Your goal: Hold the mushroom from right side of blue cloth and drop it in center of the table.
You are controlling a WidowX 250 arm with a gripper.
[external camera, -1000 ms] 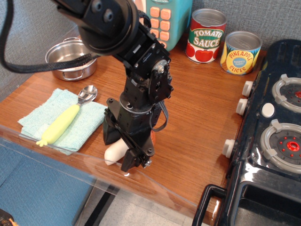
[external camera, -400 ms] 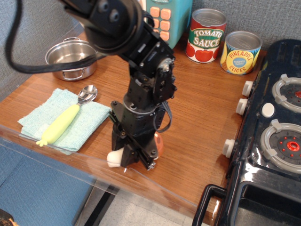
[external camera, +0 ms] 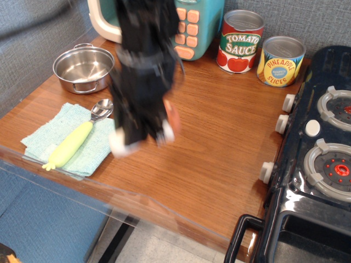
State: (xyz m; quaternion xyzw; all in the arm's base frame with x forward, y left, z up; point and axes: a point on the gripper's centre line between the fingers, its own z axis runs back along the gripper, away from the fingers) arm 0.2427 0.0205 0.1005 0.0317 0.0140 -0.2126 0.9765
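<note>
We have our blurred black gripper (external camera: 143,137) closed on the cream-stemmed, reddish-capped plastic toy mushroom (external camera: 118,147), lifted clear of the reddish-brown wood-grain table (external camera: 219,164) and hanging just beside the right edge of the light teal terry cloth (external camera: 49,137), where a yellow-handled spoon (external camera: 77,139) lies. The pickup looks done; we judge the carry toward the table's center and the release remain.

Grey fabric wall panels (external camera: 49,22) behind; pale floor (external camera: 164,249) below.
</note>
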